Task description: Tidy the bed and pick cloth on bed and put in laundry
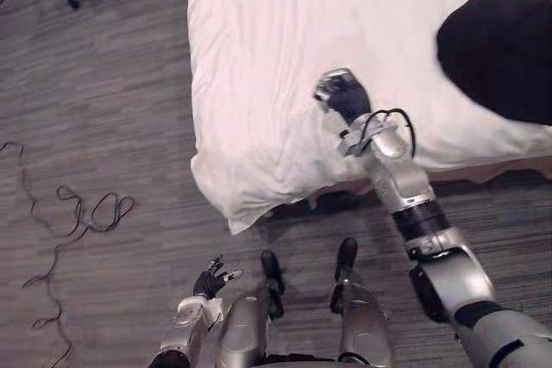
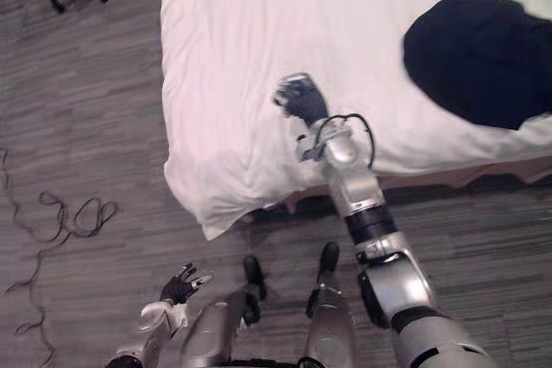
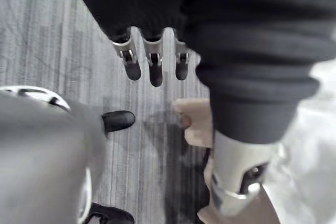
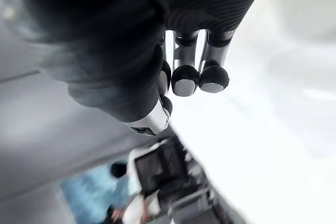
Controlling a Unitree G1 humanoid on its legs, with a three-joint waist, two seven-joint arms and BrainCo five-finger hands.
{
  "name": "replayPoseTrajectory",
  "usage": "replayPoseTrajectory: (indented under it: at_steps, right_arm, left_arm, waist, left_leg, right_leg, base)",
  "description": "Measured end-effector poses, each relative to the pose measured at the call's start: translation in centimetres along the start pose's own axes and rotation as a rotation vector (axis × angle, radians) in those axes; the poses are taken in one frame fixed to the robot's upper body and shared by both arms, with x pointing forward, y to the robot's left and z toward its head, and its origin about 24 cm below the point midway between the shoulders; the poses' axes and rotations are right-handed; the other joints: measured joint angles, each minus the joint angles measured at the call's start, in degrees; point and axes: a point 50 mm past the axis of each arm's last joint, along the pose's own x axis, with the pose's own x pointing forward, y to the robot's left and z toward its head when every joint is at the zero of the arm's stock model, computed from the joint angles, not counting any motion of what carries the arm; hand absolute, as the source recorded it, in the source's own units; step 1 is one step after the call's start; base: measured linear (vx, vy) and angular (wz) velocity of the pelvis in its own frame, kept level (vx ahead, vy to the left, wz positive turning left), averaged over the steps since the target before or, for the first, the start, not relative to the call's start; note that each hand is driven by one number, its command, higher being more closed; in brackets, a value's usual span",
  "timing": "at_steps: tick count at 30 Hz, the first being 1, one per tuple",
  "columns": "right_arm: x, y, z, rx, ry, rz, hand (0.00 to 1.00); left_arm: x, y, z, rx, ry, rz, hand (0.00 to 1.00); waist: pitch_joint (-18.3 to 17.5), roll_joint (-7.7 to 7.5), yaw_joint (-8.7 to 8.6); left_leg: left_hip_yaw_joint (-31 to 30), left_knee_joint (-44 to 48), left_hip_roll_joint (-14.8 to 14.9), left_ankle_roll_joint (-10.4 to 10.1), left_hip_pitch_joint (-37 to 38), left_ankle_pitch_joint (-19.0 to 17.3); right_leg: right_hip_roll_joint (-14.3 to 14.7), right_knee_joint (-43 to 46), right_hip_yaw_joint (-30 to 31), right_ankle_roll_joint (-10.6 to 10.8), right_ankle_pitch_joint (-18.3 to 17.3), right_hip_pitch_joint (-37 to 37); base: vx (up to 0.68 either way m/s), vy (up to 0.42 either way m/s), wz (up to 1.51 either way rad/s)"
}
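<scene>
Fingers of my right hand point(image 1: 341, 92) are curled in toward the palm, and its own wrist view shows the dark tips tucked beside the thumb with nothing caught between them. I read it as clenched and empty. It sits over the white duvet point(image 1: 259, 58) of the bed point(image 1: 214, 180), close to the near edge and a little in from the corner that sags toward the floor point(image 1: 112, 109).

From there I look to my right along the bed for the dark cloth point(image 2: 474, 53). It is black or very dark navy, a soft crumpled heap with rounded folds, and it stands out hard against the white cover. Its long axis runs roughly along the bed's near edge, tilted slightly. The blunt rounded end faces back toward my right hand, and the other end runs out past the view's right side. It lies flat on the duvet, well apart from the hand and a bit further up the bed, with bare white cover between them.

My left hand point(image 1: 210, 282) hangs low over the floor beside the bed corner, fingers straight and spread, holding nothing.
</scene>
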Motion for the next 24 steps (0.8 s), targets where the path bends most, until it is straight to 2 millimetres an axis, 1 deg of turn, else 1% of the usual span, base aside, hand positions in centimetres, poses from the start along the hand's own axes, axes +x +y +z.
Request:
replayPoseTrajectory:
  at_steps: [1,2,4,5,6,7,8,9,10,11,12,13,14,15,16,17,18,19,20,21,22,23,24]
  right_arm:
    - [-0.2,-0.4,-0.3,0.009,0.003,-0.015,1.00]
    - [-1.3,-1.7,-1.6,0.040,0.014,-0.062,1.00]
    - [-2.7,-2.9,-3.2,0.081,0.034,-0.117,1.00]
    - [-4.2,-4.0,-5.3,0.121,0.083,-0.191,0.00]
    - [-7.0,-5.8,-8.8,0.171,0.189,-0.324,0.00]
    - [-9.1,-7.0,-11.1,0.193,0.272,-0.411,0.00]
    - [-12.7,-8.5,-14.5,0.220,0.410,-0.542,0.00]
    - [-17.2,-9.8,-17.8,0.243,0.569,-0.680,0.00]
    - [-19.4,-10.2,-19.1,0.245,0.639,-0.732,0.00]
    - [-24.3,-10.7,-21.4,0.257,0.790,-0.836,0.00]
    - [-28.9,-10.6,-23.1,0.289,0.920,-0.933,0.00]
    - [-31.1,-10.4,-23.7,0.307,0.968,-0.974,0.00]
    - [-34.2,-9.7,-24.5,0.326,1.039,-1.017,0.00]
    - [-36.5,-8.9,-25.0,0.359,1.082,-1.047,0.00]
    - [-37.4,-8.3,-25.3,0.376,1.101,-1.047,0.00]
    - [-38.6,-7.2,-25.7,0.401,1.127,-1.040,0.00]
    - [-38.9,-6.6,-25.9,0.416,1.134,-1.030,0.00]
    - [-39.0,-5.0,-26.4,0.439,1.146,-0.988,0.00]
    - [-38.5,-3.9,-26.7,0.459,1.138,-0.953,0.00]
    - [-38.1,-3.5,-26.9,0.471,1.129,-0.935,0.00]
    - [-37.0,-2.9,-27.0,0.470,1.110,-0.888,0.00]
    - [-35.2,-3.4,-26.7,0.402,1.073,-0.813,0.00]
    - [-34.5,-3.4,-26.6,0.377,1.058,-0.786,0.00]
  left_arm:
    - [0.0,-0.1,0.1,-0.002,-0.007,-0.010,0.00]
    - [0.0,-0.4,0.4,-0.007,-0.033,-0.026,0.00]
    - [-0.1,-0.4,0.8,-0.023,-0.056,-0.035,0.00]
    - [-0.3,-0.1,0.9,-0.037,-0.071,-0.024,0.00]
    - [-0.5,0.3,0.8,-0.057,-0.075,-0.007,0.00]
    - [-0.6,0.4,0.7,-0.062,-0.072,0.000,0.00]
    - [-0.7,0.6,0.4,-0.053,-0.061,0.008,0.00]
    - [-0.7,0.6,0.2,-0.038,-0.051,0.010,0.00]
    - [-0.7,0.5,0.1,-0.030,-0.047,0.009,0.00]
    - [-0.7,0.3,-0.2,0.007,-0.031,0.004,0.00]
    - [-0.7,0.3,-0.9,0.057,-0.001,0.000,0.00]
    - [-0.8,0.3,-1.2,0.086,0.015,-0.004,0.00]
    - [-0.8,0.4,-1.7,0.115,0.043,-0.004,0.00]
    - [-0.9,0.6,-2.3,0.129,0.069,0.000,0.00]
    - [-0.9,0.7,-2.4,0.136,0.079,0.002,0.00]
    - [-1.0,0.8,-2.9,0.161,0.104,0.007,0.00]
    - [-1.1,0.8,-3.1,0.173,0.116,0.009,0.00]
    - [-1.2,1.0,-4.0,0.220,0.167,0.014,0.00]
    - [-1.5,1.2,-4.7,0.264,0.209,0.015,0.00]
    - [-1.7,1.2,-5.1,0.283,0.222,0.013,0.00]
    - [-2.0,1.3,-5.5,0.292,0.238,0.024,0.00]
    - [-2.5,2.0,-6.3,0.296,0.273,0.066,0.00]
    - [-2.8,2.4,-6.6,0.294,0.284,0.087,0.00]
  waist:
    - [0.00,0.00,-0.17]
    - [0.08,-0.10,-0.31]
    - [0.07,-0.39,-0.72]
    - [0.08,-0.82,-1.54]
    - [-0.20,-1.44,-2.29]
    - [-0.33,-1.70,-2.49]
    - [-0.51,-2.14,-2.69]
    - [-0.66,-2.42,-3.29]
    - [-0.72,-2.50,-3.48]
    - [-0.82,-2.72,-3.95]
    - [-1.01,-3.09,-5.49]
    - [-1.34,-3.47,-6.11]
    - [-2.36,-4.40,-6.81]
    - [-4.49,-5.71,-7.17]
    - [-5.50,-6.39,-7.35]
    - [-6.83,-7.62,-7.63]
    - [-7.46,-8.02,-7.75]
    - [-8.88,-8.95,-8.21]
    - [-9.42,-9.05,-8.24]
    - [-9.55,-8.76,-8.26]
    - [-10.68,-7.92,-7.69]
    - [-12.10,-6.80,-6.41]
    - [-12.52,-7.02,-6.05]
  left_leg:
    - [-0.01,-0.07,-0.07,0.03,0.40,-0.09]
    - [0.05,-0.18,-0.18,0.00,1.84,-0.57]
    - [0.06,-0.16,-0.20,-0.06,3.20,-1.21]
    - [0.10,-0.16,-0.17,-0.22,4.40,-1.93]
    - [0.39,-0.20,-0.05,-0.31,5.18,-2.50]
    - [0.81,-0.34,-0.05,-0.33,5.44,-2.68]
    - [1.54,-0.93,-0.17,-0.49,5.85,-2.91]
    - [2.00,-1.36,-0.28,-0.45,5.99,-2.93]
    - [2.35,-1.58,-0.29,-0.46,6.16,-2.94]
    - [3.25,-2.53,-0.29,-0.55,7.29,-2.87]
    - [3.85,-3.62,-0.18,-0.65,9.41,-2.92]
    - [4.35,-4.31,-0.02,-0.80,10.89,-2.97]
    - [5.51,-5.41,0.27,-1.30,12.94,-3.20]
    - [7.06,-6.35,0.54,-1.63,13.96,-3.34]
    - [7.78,-6.56,0.71,-1.87,14.31,-3.49]
    - [8.87,-6.90,0.93,-2.19,14.96,-3.62]
    - [9.67,-7.14,1.05,-2.36,15.31,-3.62]
    - [11.56,-7.28,1.38,-2.80,16.43,-3.87]
    - [14.19,-7.28,1.98,-3.22,17.80,-4.15]
    - [15.87,-7.32,2.31,-3.40,18.44,-4.28]
    - [20.13,-7.17,3.68,-4.02,19.18,-4.69]
    - [27.06,-6.78,4.74,-5.03,21.47,-5.32]
    - [29.31,-6.61,4.57,-5.28,22.35,-5.43]
  right_leg:
    - [-0.06,-0.04,0.02,0.15,-0.11,0.41]
    - [-0.12,-0.16,0.24,0.58,-0.44,1.87]
    - [-0.12,-0.60,0.23,0.99,-0.73,3.47]
    - [-0.03,-1.45,0.21,1.12,-0.71,5.03]
    - [0.06,-2.60,0.38,1.69,-0.78,6.17]
    - [0.11,-3.35,0.57,2.00,-0.70,6.57]
    - [0.20,-4.30,1.19,2.28,-0.42,6.74]
    - [0.35,-5.08,1.78,2.35,-0.07,6.78]
    - [0.43,-5.38,1.99,2.29,0.20,6.83]
    - [0.75,-5.82,2.56,2.15,0.69,7.26]
    - [1.12,-6.32,2.61,2.19,0.65,8.90]
    - [1.43,-6.35,2.89,2.44,0.44,9.69]
    - [2.07,-6.44,3.95,2.51,0.07,10.82]
    - [2.67,-6.63,5.27,2.32,-0.20,10.91]
    - [2.89,-6.75,5.71,2.16,-0.33,10.86]
    - [3.20,-6.81,6.58,2.01,-0.44,10.85]
    - [3.42,-6.82,6.94,1.89,-0.52,10.78]
    - [3.91,-6.83,7.96,1.77,-0.57,10.77]
    - [4.33,-7.17,7.87,0.91,-1.49,10.63]
    - [4.30,-7.13,5.42,0.07,-2.04,10.69]
    - [4.09,-6.01,-1.68,-2.55,-3.01,10.67]
    - [3.85,-5.86,-8.40,-4.05,-3.02,10.70]
    - [3.64,-6.07,-9.28,-3.37,-1.54,10.83]
  base:
    - [0.07,0.064,-0.02]
    - [0.05,0.054,0.00]
    - [0.04,0.044,-0.01]
    - [0.06,0.040,-0.05]
    - [0.07,0.033,-0.10]
    - [0.08,0.023,-0.22]
    - [0.07,0.011,-0.28]
    - [0.10,0.013,-0.27]
    - [0.12,0.009,-0.31]
    - [0.16,0.006,-0.30]
    - [0.13,0.001,-0.36]
    - [0.12,0.003,-0.44]
    - [0.07,0.002,-0.60]
    - [0.06,-0.004,-0.63]
    - [0.04,-0.014,-0.55]
    - [0.03,-0.016,-0.36]
    - [0.03,-0.021,-0.44]
    - [0.01,-0.019,-0.58]
    - [0.00,-0.023,-0.74]
    - [-0.03,-0.015,-1.16]
    - [-0.01,0.026,-2.02]
    - [0.03,0.058,-2.22]
    - [0.09,0.066,-2.16]
